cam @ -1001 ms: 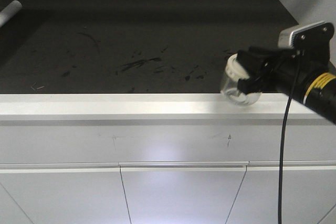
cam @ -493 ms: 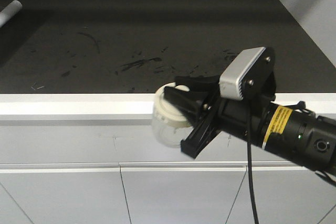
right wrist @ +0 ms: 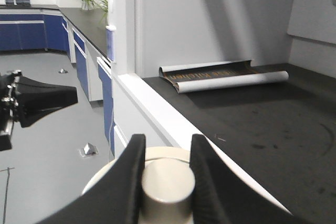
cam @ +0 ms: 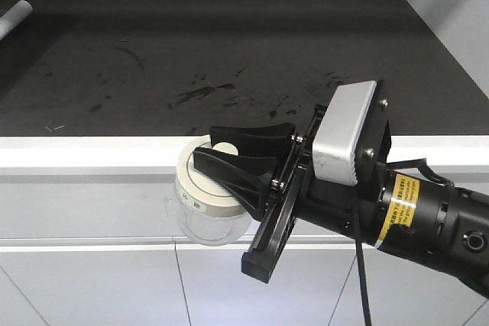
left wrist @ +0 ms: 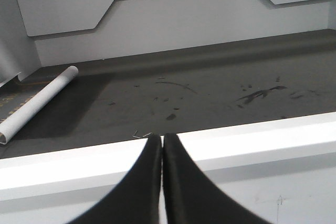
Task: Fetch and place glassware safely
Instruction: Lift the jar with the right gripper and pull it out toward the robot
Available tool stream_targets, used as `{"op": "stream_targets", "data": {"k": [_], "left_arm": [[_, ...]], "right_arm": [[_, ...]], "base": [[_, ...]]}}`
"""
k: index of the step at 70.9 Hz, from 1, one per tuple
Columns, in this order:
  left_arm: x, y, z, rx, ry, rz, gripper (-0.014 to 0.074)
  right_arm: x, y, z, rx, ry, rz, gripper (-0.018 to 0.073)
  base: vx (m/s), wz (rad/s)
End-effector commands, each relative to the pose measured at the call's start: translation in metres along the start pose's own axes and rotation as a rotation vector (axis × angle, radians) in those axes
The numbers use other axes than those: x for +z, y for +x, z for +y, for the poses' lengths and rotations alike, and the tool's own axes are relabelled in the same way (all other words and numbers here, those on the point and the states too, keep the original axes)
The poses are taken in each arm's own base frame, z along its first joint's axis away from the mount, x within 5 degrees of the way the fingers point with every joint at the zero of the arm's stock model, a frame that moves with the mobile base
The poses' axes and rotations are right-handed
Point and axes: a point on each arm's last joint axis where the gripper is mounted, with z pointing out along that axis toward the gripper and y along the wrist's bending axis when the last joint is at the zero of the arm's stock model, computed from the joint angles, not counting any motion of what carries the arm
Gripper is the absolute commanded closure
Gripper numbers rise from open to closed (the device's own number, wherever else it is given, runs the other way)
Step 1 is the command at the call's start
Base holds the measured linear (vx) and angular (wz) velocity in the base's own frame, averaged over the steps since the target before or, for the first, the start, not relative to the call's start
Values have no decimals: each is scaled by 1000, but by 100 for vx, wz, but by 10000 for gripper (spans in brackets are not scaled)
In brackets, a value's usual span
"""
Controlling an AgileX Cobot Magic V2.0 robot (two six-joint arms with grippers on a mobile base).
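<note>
The small squat clear glass jar with cream-white knobbed lid (cam: 208, 223) hangs before the dark table (cam: 92, 150), the right claw (cam: 208, 145) pinching only its knob (right wrist: 167, 187). Light, brittle, slick; the lid is perhaps loose, so a body grip seems safer. The left claw (left wrist: 161, 145) is closed, empty.

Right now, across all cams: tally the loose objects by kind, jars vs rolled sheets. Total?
Glass jar with lid: 1
Rolled white sheet: 1
Total: 2
</note>
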Motion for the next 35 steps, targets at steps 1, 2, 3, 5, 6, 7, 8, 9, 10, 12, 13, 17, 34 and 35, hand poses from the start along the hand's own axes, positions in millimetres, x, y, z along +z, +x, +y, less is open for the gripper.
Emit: {"op": "stream_targets", "data": {"k": [1,2,3,5,6,7,8,9,10,12,13,17,34,35], "left_arm": [[0,-15,1,-14,-4,-88,603],[0,-15,1,-14,-4,-88,603],[0,-15,1,-14,-4,-88,603],[0,-15,1,-14,-4,-88,603],[0,-15,1,-14,-4,-88,603],[0,-15,1,-14,-4,-88,603],[0,-15,1,-14,-4,-88,603],[0,-15,1,-14,-4,-88,603],[0,-15,1,-14,-4,-88,603],[0,-15,1,-14,-4,-88,603],[0,-15,1,-14,-4,-88,603],[0,-15,1,-14,-4,-88,603],[0,-15,1,-14,-4,-88,603],[0,-15,1,-14,-4,-88,603]], "right_arm": [[-4,-26,5,2,-44,-143,563],[-4,-26,5,2,-44,-143,563],[-4,-26,5,2,-44,-143,563],[-4,-26,5,2,-44,-143,563],[-4,-26,5,2,-44,-143,563],[-4,-26,5,2,-44,-143,563],[-4,-26,5,2,-44,-143,563],[-4,-26,5,2,-44,-143,563],[-4,-26,5,2,-44,-143,563],[-4,-26,5,2,-43,-142,563],[-4,-25,5,2,-42,-141,563],[-4,-25,5,2,-41,-140,563],[-4,-25,5,1,-41,-141,563],[-4,-25,5,1,-41,-141,563]], "base": [[0,0],[0,0],[0,0],[0,0],[0,0],[0,0],[0,0],[0,0],[0,0],[0,0],[0,0],[0,0],[0,0],[0,0]]}}
